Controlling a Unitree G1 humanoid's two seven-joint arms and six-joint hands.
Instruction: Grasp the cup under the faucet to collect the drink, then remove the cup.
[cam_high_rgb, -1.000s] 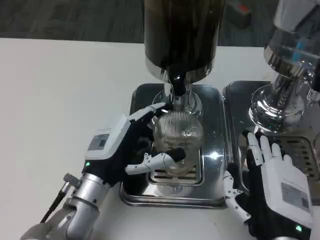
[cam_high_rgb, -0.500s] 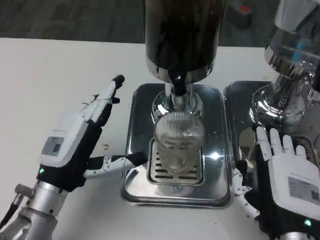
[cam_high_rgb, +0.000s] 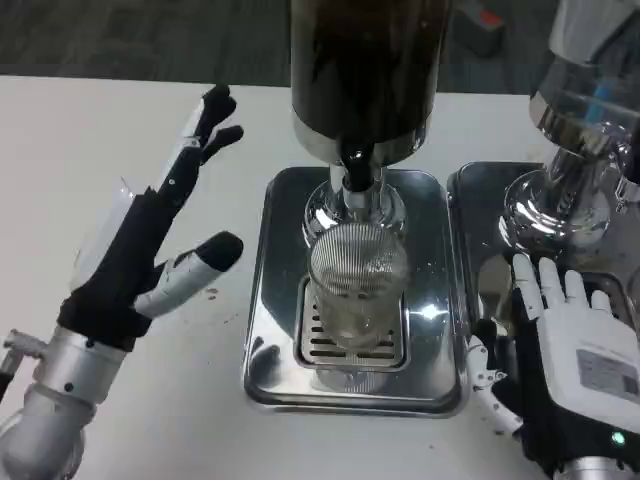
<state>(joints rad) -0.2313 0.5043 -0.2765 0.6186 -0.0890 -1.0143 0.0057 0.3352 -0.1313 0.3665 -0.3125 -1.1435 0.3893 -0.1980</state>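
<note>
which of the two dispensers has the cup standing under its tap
The dark dispenser in the middle: the ribbed clear cup stands on its drip tray. The clear dispenser at right has none.

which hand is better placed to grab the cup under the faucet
Probably the left hand: it is open with fingers spread beside the silver drip tray, facing the ribbed clear glass cup. The right hand lies flat, back up, over the neighbouring tray.

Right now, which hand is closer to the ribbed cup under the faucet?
Right, though only narrowly. The left hand hangs open beside the tray, left of the cup. The right hand rests lower right, on the neighbouring tray.
</note>
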